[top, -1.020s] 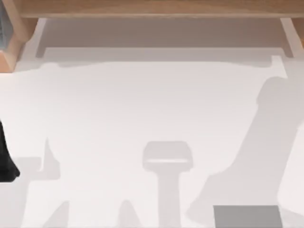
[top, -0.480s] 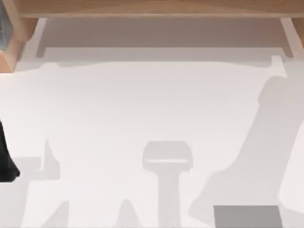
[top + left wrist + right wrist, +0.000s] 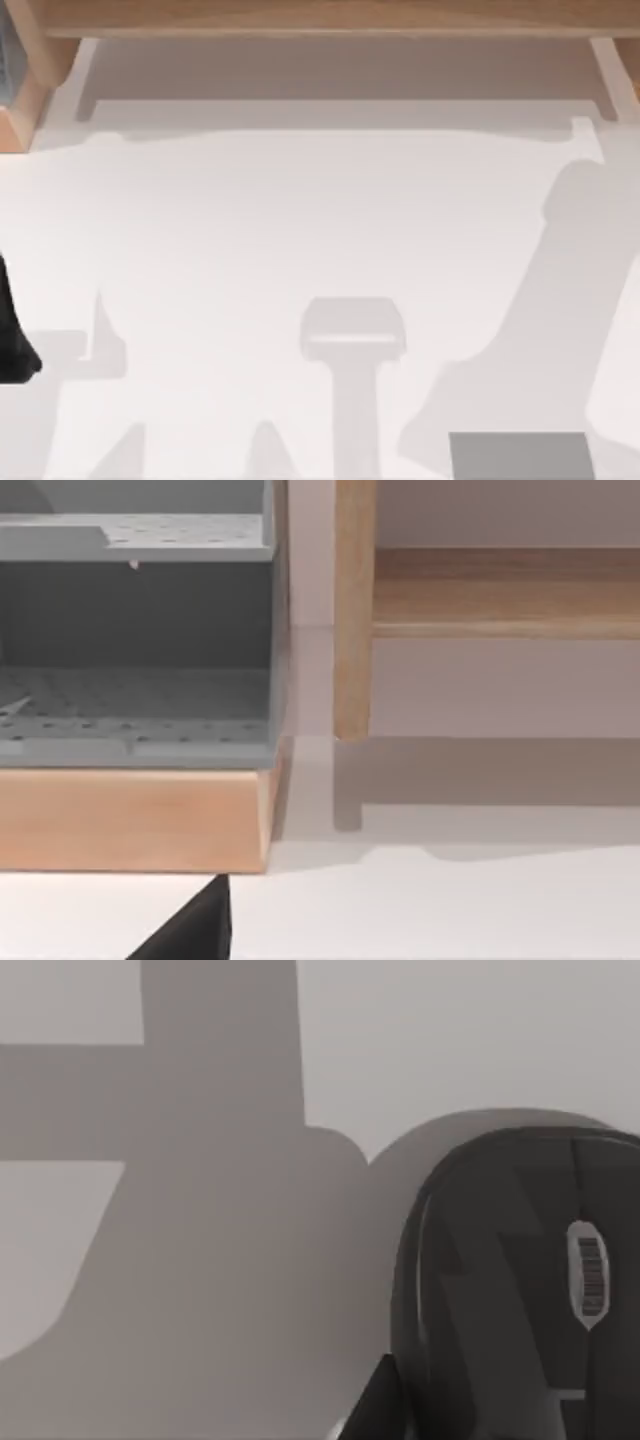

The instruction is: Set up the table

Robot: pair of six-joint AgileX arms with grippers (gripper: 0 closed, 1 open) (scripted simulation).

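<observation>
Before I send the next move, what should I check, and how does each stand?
1. Mouse lies on the table, wheel up: ok.
2. Grey pad at the top view's bottom right, visible part bare: ok.
3. Where the mouse lies relative to the pad: cannot tell.
4. Left arm at the table's left edge, apart from the pad: ok.
5. Grey rack on its wooden base, upright: ok.

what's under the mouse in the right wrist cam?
The black mouse sits on the white table, in a broad shadow. The surface directly beneath it is covered by its body.
</observation>
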